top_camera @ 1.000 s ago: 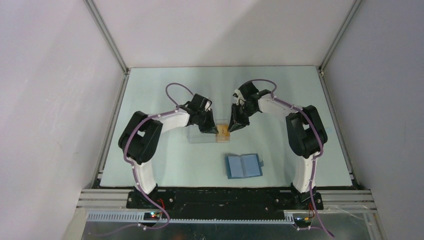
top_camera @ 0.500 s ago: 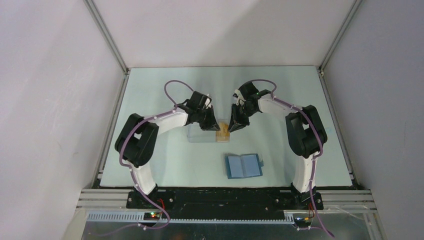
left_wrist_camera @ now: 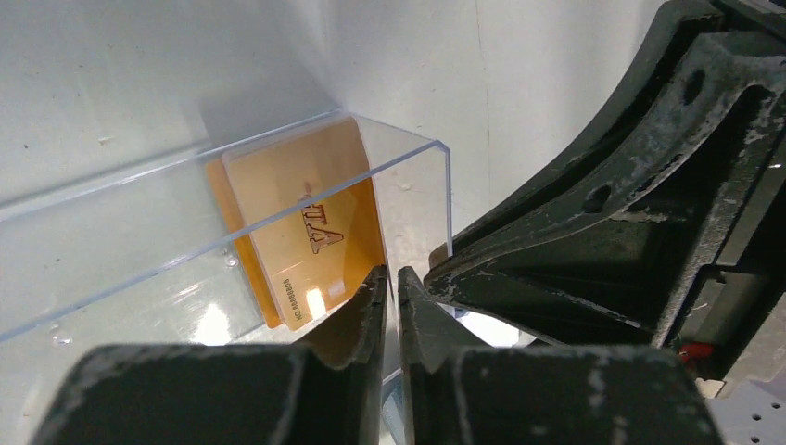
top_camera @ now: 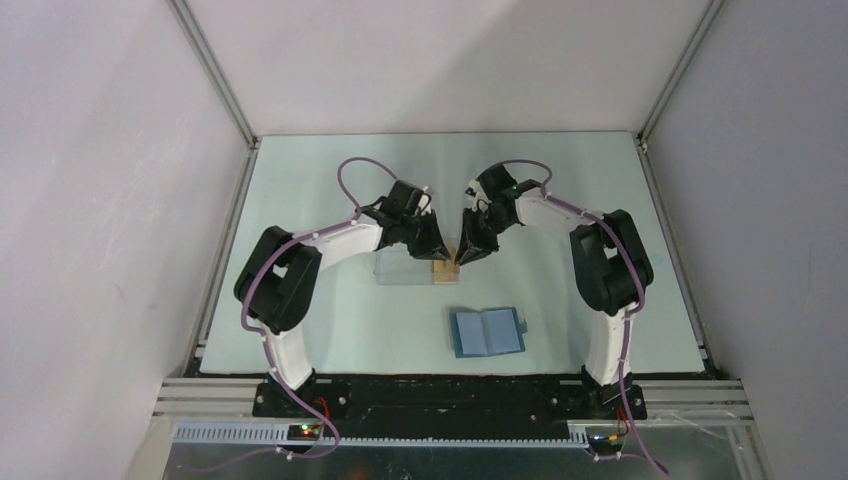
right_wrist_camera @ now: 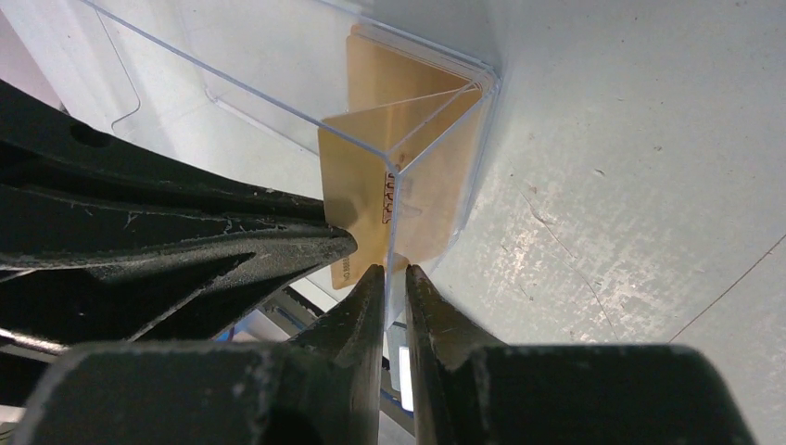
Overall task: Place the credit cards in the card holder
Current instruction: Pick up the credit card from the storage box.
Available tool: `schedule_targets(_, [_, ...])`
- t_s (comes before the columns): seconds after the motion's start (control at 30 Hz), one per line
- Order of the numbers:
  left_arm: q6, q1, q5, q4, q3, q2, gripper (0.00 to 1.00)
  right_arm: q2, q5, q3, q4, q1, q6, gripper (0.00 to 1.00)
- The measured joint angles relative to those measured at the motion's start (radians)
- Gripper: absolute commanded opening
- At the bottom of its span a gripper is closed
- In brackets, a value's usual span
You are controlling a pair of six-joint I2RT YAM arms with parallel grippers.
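The orange-tan credit cards (top_camera: 445,268) lie stacked at the right end of a clear plastic piece (top_camera: 402,268), mid-table. They show through its walls in the left wrist view (left_wrist_camera: 310,222) and the right wrist view (right_wrist_camera: 408,153). My left gripper (left_wrist_camera: 391,275) hovers at the cards' near corner, its jaws parted by a narrow gap with nothing seen between them. My right gripper (right_wrist_camera: 396,271) faces it from the other side, its jaws slightly parted at the thin upright wall of the clear plastic piece (right_wrist_camera: 278,102). The card holder (top_camera: 486,331), a blue wallet, lies open nearer the bases.
The two grippers (top_camera: 432,247) (top_camera: 468,250) nearly touch tip to tip over the cards; the right gripper's dark body (left_wrist_camera: 602,222) fills the right of the left wrist view. Pale green table (top_camera: 300,200) with walls on three sides.
My left gripper has swung right, closer to the cards and the right gripper, and its jaws have parted slightly. The right arm has stayed in place.
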Motion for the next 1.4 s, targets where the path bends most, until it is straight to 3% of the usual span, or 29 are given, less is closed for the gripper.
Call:
schedule_targets(0.23, [0.000, -0.002, 0.000, 0.006, 0.012, 0.018, 0.13, 0.000, 0.000, 0.000, 0.000, 0.000, 0.000, 0.24])
schedule_targets(0.4, [0.000, -0.002, -0.005, 0.005, 0.012, 0.046, 0.15, 0.000, 0.000, 0.000, 0.000, 0.000, 0.001, 0.35])
schedule_targets(0.47, [0.000, -0.002, -0.005, 0.005, 0.011, 0.050, 0.12, 0.000, 0.000, 0.000, 0.000, 0.000, 0.000, 0.36])
schedule_targets(0.53, [0.000, -0.002, -0.006, 0.005, 0.011, 0.050, 0.02, -0.001, 0.000, 0.000, 0.000, 0.000, 0.000, 0.37])
schedule_targets(0.67, [-0.002, -0.002, -0.011, 0.005, 0.011, 0.049, 0.00, -0.011, 0.000, 0.000, 0.000, -0.003, 0.000, 0.38])
schedule_targets(0.77, [-0.002, -0.002, -0.029, 0.004, 0.008, 0.037, 0.00, -0.032, 0.000, -0.001, -0.003, -0.007, 0.001, 0.50])
schedule_targets(0.9, [0.000, -0.002, -0.073, -0.003, -0.029, -0.055, 0.00, -0.103, 0.006, -0.007, -0.014, -0.017, 0.005, 0.66])
schedule_targets(1.03, [0.000, -0.002, -0.119, -0.011, -0.077, -0.217, 0.00, -0.221, -0.002, -0.026, -0.008, -0.042, 0.009, 0.74])
schedule_targets(1.27, [-0.011, -0.002, -0.101, 0.014, -0.127, -0.486, 0.00, -0.478, -0.155, -0.150, 0.090, -0.130, 0.042, 0.74])
schedule_targets(1.4, [-0.093, -0.002, -0.020, 0.167, -0.242, -0.605, 0.00, -0.580, -0.288, -0.256, 0.174, -0.163, 0.084, 0.71])
